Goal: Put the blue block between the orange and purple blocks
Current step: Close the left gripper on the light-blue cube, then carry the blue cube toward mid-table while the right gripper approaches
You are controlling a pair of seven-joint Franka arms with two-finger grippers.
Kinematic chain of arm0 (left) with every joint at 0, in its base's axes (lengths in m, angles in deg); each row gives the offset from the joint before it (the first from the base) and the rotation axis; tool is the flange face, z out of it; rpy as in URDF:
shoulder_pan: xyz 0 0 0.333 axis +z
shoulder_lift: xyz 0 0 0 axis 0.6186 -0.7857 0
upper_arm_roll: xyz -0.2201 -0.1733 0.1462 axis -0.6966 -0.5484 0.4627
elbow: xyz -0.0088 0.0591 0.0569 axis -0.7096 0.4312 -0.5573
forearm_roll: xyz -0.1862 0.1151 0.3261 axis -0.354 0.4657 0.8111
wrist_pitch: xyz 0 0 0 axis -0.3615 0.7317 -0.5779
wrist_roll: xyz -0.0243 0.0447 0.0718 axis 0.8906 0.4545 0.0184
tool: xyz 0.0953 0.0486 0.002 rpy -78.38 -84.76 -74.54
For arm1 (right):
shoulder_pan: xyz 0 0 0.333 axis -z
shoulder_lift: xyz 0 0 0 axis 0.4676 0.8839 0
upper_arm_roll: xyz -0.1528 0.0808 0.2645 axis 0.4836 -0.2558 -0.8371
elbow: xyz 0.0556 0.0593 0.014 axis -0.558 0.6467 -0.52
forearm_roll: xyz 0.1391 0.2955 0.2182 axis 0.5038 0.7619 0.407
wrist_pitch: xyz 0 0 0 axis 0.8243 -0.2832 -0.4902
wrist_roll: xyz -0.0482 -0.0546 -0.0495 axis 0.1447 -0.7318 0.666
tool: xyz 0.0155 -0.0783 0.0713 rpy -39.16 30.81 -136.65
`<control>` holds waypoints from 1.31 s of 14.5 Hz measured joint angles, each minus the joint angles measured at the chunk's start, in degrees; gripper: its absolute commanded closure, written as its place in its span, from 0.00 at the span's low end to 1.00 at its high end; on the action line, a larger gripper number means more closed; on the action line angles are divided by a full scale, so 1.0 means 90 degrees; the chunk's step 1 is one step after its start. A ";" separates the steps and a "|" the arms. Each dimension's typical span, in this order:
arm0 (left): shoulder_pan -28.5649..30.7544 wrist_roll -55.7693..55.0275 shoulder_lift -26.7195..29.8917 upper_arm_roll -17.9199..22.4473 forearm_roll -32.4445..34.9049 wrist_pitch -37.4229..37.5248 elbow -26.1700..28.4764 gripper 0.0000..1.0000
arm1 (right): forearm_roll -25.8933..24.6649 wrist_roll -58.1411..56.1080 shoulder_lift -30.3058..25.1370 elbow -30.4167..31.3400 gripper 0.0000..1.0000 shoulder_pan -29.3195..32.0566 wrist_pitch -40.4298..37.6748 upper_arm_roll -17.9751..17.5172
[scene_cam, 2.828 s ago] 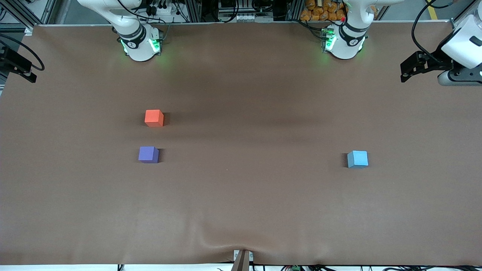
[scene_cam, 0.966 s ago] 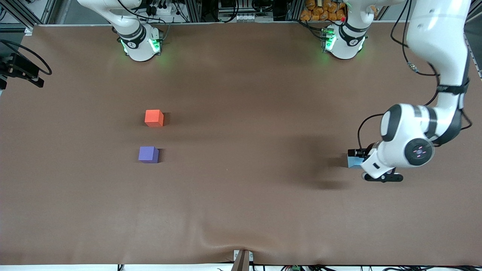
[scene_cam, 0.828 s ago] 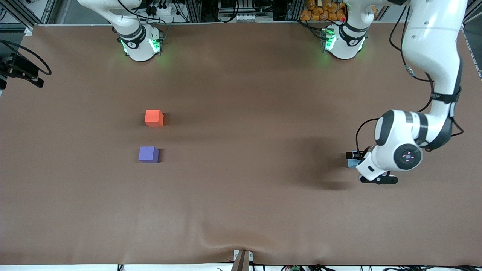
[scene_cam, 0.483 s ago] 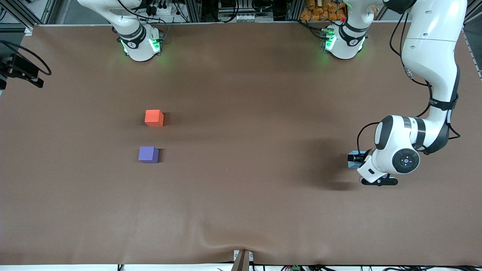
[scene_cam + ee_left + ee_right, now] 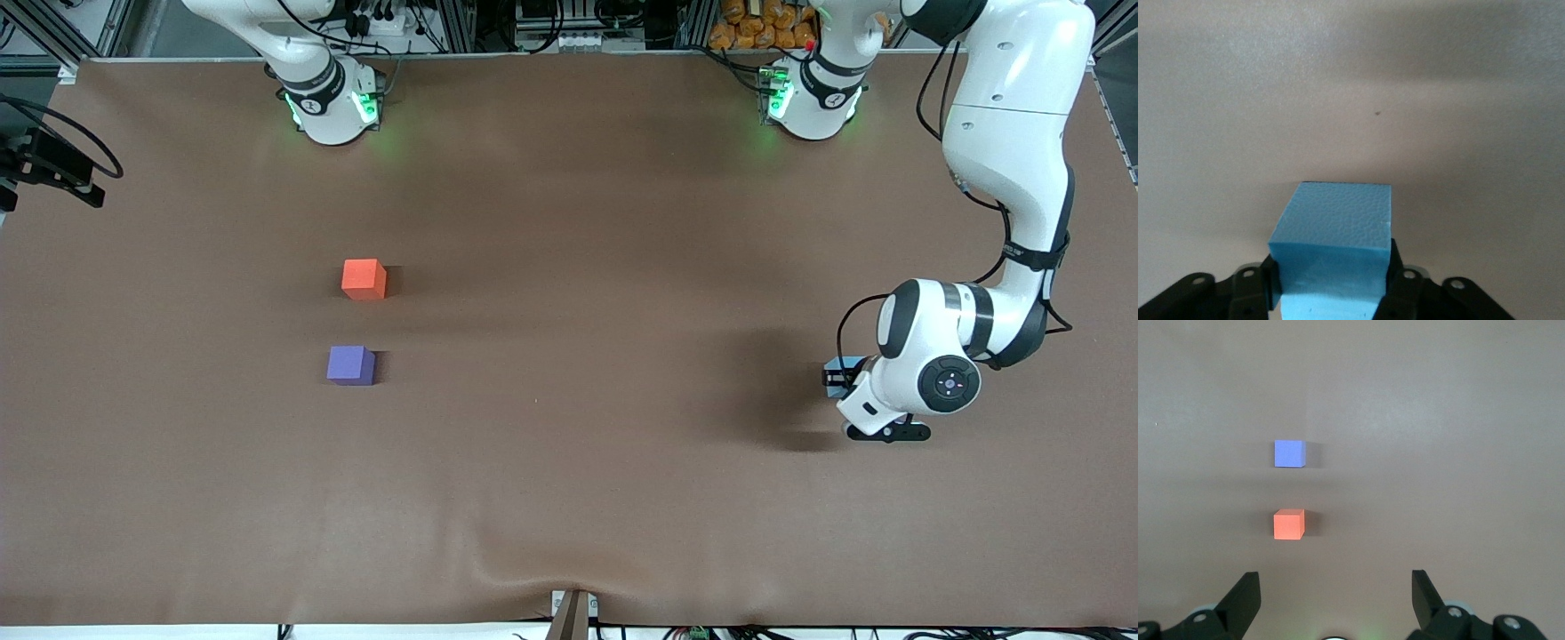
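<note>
Blue block [image 5: 842, 365] mostly under left claw [image 5: 840, 380]

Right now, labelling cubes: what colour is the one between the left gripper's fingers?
Light sky-blue block; left wrist view.

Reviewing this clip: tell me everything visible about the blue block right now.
The blue block is a small light sky-blue cube with a matte, faintly pebbled surface that looks like foam. It sits at the left arm's end of the table, well apart from the other two cubes. The left gripper is down around it, a black finger against each of two opposite sides. In the front view the arm's wrist hides most of it.
</note>
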 measured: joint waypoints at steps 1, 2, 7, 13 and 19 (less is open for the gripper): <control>-0.0013 -0.0005 0.0009 -0.0011 0.0000 -0.0007 -0.0033 0.93 | 0.0000 0.0000 0.0000 0.0000 0.00 0.0000 0.0001 0.0000; -0.0028 -0.0008 0.0035 -0.0035 -0.0001 -0.0014 -0.0083 0.93 | 0.0000 0.0000 0.0000 0.0001 0.00 0.0000 0.0001 0.0001; -0.0750 -0.1215 0.0341 -0.0403 -0.0027 -0.0018 -0.0328 0.91 | 0.0000 0.0000 0.0001 0.0005 0.00 0.0034 0.0001 0.0033; -0.2863 -0.3164 0.0197 -0.0458 -0.0358 -0.0019 -0.0629 0.91 | 0.0000 0.0000 0.0040 0.0021 0.00 0.0037 0.0000 0.0040; -0.4332 -0.4148 -0.0684 -0.0445 -0.0516 -0.0201 -0.1640 0.83 | 0.0005 0.0000 0.0205 0.0050 0.00 0.0035 -0.0005 0.0018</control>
